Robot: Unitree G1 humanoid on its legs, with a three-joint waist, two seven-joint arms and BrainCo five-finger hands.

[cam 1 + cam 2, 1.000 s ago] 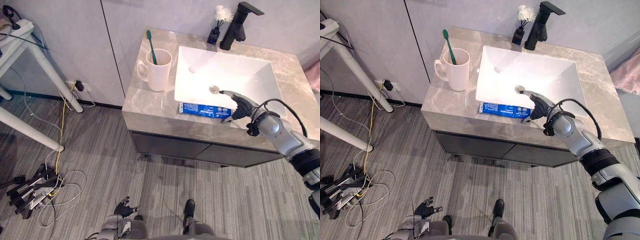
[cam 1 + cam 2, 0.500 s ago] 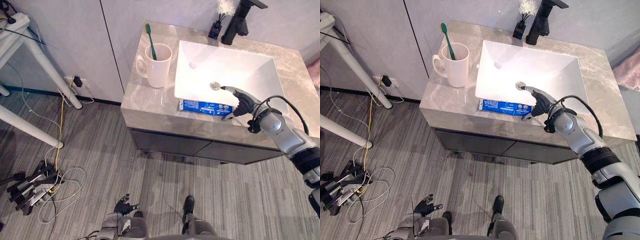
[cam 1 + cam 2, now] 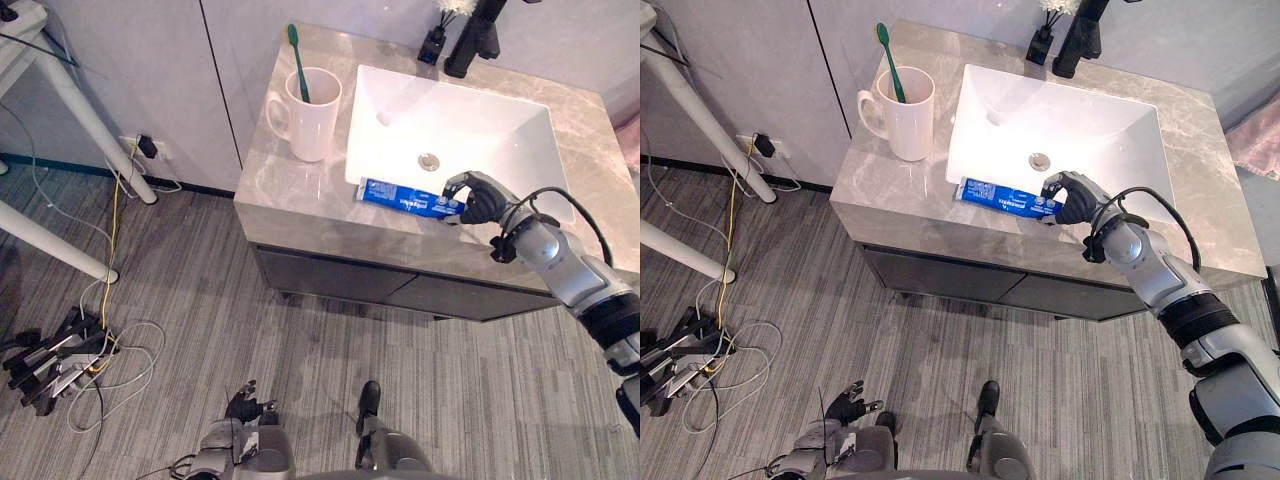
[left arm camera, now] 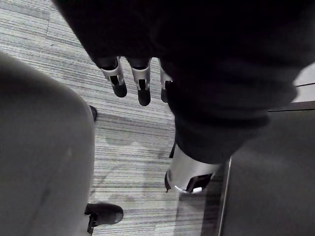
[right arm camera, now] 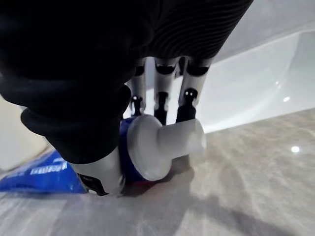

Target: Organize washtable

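A blue toothpaste tube (image 3: 400, 197) lies on the grey marble countertop (image 3: 300, 200), along the front rim of the white sink (image 3: 500, 140). My right hand (image 3: 478, 197) is at the tube's right end, fingers curled over it and thumb beneath. In the right wrist view the white cap (image 5: 167, 145) sticks out past the curled fingers (image 5: 160, 110), still resting on the counter. A white mug (image 3: 308, 115) holding a green toothbrush (image 3: 299, 62) stands at the counter's left. My left hand (image 4: 130, 81) hangs low over the floor with straight fingers, holding nothing.
A black faucet (image 3: 470, 40) and a small dark bottle with a white tuft (image 3: 433, 40) stand behind the sink. White table legs (image 3: 60, 90) and a tangle of cables (image 3: 70, 350) lie on the floor at left. A pink cloth (image 3: 630, 140) shows at the right edge.
My right hand's fingers, straight beside the tube's cap end before, have curled round it. The whole picture has shifted with the camera.
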